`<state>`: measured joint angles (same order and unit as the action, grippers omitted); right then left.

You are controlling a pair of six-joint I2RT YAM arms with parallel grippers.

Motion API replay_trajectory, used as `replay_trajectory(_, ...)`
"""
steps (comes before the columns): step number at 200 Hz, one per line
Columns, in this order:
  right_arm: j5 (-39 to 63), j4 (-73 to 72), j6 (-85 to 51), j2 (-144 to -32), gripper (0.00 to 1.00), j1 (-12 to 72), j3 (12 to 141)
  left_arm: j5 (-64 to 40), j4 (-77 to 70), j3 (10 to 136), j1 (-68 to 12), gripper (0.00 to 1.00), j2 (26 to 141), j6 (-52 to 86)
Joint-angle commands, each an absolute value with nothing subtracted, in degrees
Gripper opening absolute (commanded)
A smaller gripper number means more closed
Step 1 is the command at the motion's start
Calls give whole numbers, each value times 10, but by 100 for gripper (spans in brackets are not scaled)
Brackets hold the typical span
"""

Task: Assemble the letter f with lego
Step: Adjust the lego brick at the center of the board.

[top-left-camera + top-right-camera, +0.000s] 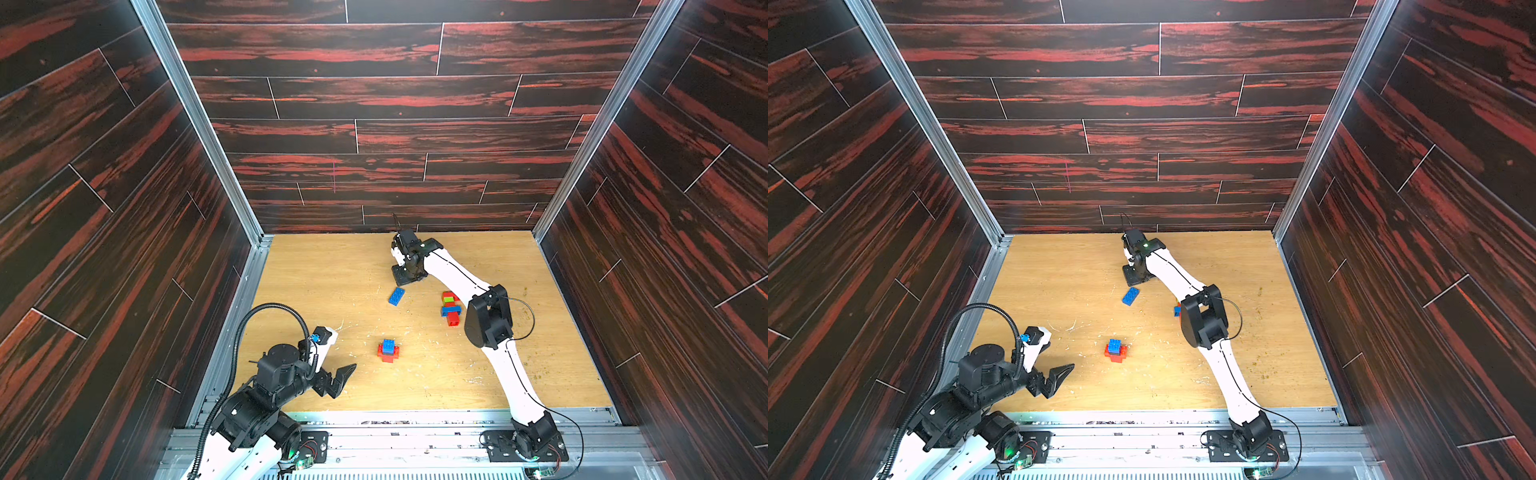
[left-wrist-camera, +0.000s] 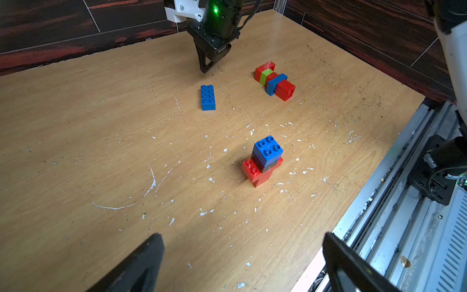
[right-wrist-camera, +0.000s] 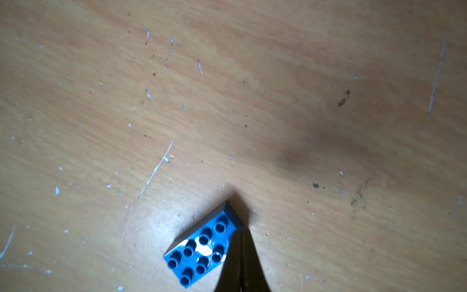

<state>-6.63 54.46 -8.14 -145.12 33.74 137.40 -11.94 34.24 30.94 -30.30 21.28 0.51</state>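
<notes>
Closest to me, at the near edge of the counter (image 1: 316, 286), the left fingers (image 1: 344, 370) hover spread wide with nothing between them. A little farther in, off to their right, stands a small tower (image 1: 388, 351) of lego with its studs up: red bricks at the bottom, a black one in the middle, a blue square on top. It is well apart from both sets of fingers.

Beyond it, over to the right, a toppled row (image 1: 451, 309) lies on its side, red, lime green, red, blue, red, all joined. About level with that row but nearer the middle, a blue oblong brick (image 1: 396, 296) lies flat and alone, studs up.

Farthest back, the right fingers (image 2: 205, 66) point down, pressed tight together and gripping nothing. Their tip sits just past the far end of the blue oblong brick, by one corner. In the right wrist view it overlaps the brick's edge, and I cannot tell whether it touches.
</notes>
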Motion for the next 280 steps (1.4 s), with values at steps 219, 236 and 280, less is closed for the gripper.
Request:
replay_trajectory(219,-31,538,-96,-1422,0,337,1308,-118,337,305,-305,100,210,6)
replay_trajectory(236,-31,543,-97,-1427,0,338,1316,-118,337,305,-305,100,210,7)
replay_trajectory(280,-43,545,-102,-1426,0,338,1313,-119,337,305,-305,100,210,6)
